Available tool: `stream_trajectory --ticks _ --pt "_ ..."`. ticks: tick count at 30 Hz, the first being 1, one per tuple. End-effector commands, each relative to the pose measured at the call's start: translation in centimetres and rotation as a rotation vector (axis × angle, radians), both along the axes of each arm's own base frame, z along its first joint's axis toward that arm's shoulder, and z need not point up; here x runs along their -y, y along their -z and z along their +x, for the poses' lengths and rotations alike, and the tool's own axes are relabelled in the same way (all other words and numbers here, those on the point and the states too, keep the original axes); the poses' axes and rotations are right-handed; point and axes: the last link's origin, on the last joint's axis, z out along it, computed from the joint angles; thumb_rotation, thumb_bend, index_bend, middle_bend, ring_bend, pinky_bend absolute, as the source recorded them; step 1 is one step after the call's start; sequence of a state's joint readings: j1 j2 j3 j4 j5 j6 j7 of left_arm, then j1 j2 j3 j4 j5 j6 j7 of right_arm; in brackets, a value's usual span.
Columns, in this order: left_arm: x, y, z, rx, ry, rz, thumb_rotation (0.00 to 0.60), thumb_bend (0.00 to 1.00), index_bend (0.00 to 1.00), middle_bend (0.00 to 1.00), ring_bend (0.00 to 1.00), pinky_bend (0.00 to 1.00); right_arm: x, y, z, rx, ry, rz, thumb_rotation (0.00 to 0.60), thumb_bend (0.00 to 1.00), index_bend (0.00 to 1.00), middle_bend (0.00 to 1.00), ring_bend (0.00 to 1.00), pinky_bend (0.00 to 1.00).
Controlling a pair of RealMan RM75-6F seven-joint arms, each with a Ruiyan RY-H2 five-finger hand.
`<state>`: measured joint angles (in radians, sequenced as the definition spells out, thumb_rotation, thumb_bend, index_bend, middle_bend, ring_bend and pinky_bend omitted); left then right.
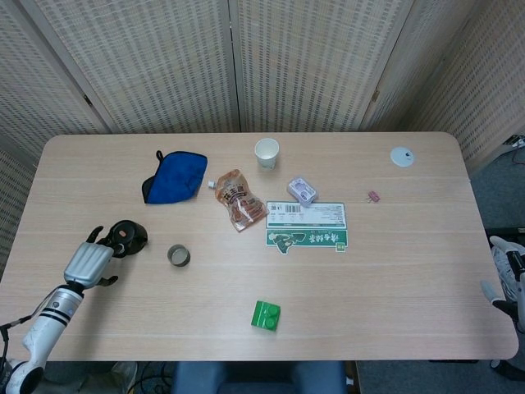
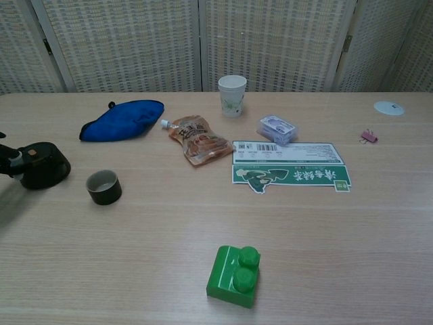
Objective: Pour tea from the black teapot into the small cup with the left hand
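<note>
Black teapot (image 1: 129,235) upright on table (image 1: 394,271), small cup (image 1: 178,255) at its 4 o'clock, left hand (image 1: 89,263) beside teapot, finger hold unclear, right hand (image 1: 510,275) cropped at edge, fingers indiscernible.

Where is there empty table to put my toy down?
The near right is bare, between the green block and the table's right edge. The far left corner behind the blue cloth is free too. It is crowded mid-table around the snack pouch, paper cup and green card.
</note>
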<state>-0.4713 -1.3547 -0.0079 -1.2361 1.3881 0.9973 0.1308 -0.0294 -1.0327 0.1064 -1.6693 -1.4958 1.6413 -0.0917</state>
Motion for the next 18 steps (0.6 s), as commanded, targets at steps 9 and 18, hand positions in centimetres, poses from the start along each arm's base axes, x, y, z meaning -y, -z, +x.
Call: stream_trajectory --ticks 9,18 --pt "0.19 0.66 -0.36 -0.009 -0.021 -0.026 0.600 0.22 0.43 0.39 0.31 0.02 -0.09 -0.02 0.04 0.000 0.001 -0.001 0.600 0.19 0.26 0.32 0.24 0.18" --pt "0.31 1.10 -0.46 -0.007 -0.037 -0.054 0.600 0.21 0.47 0.43 0.35 0.02 -0.21 -0.05 0.01 0.001 0.004 -0.004 0.600 0.19 0.26 0.32 0.24 0.18"
